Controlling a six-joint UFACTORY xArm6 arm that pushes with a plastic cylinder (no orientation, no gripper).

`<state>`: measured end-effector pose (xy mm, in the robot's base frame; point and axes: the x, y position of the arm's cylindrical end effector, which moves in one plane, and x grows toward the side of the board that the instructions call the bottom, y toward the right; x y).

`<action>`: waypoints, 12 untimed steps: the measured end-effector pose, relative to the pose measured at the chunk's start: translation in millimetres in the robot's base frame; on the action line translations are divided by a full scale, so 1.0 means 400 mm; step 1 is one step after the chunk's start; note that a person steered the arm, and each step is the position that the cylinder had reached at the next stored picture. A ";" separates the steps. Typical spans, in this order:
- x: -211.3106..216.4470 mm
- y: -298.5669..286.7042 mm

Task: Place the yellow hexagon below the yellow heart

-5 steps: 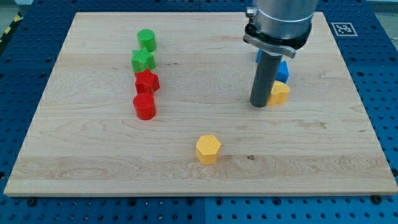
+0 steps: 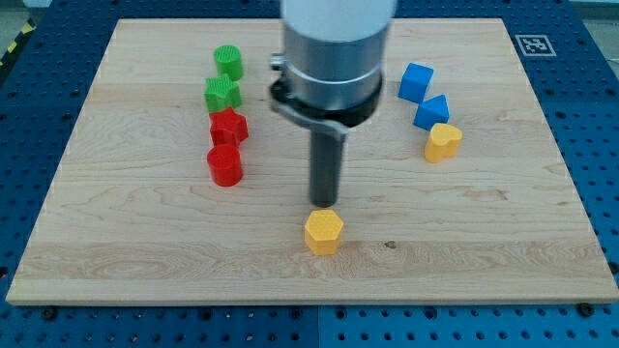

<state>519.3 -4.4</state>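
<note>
A: Tip [image 2: 323, 204] just above yellow hexagon [image 2: 323, 232] on view's top side, prob. touching, hard to tell. No gripper, bare rod, nothing grasped.

B: Risk: pushing from there sends hexagon toward view's bottom edge, away from yellow heart [image 2: 443, 141] at view's right. Smooth plastic on wooden board [image 2: 145, 261], could slip off-centre.

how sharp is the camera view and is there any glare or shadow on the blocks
In the camera view, the blocks are crisp: the yellow hexagon and yellow heart show clean edges. The arm's grey housing at the view's top looks slightly soft. Lighting is even and diffuse, with only faint shadows and no strong glare on the wooden board. My tip sits just above the hexagon.
</note>
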 end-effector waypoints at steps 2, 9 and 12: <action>0.153 -0.061; 0.059 0.078; 0.038 0.213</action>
<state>534.5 80.8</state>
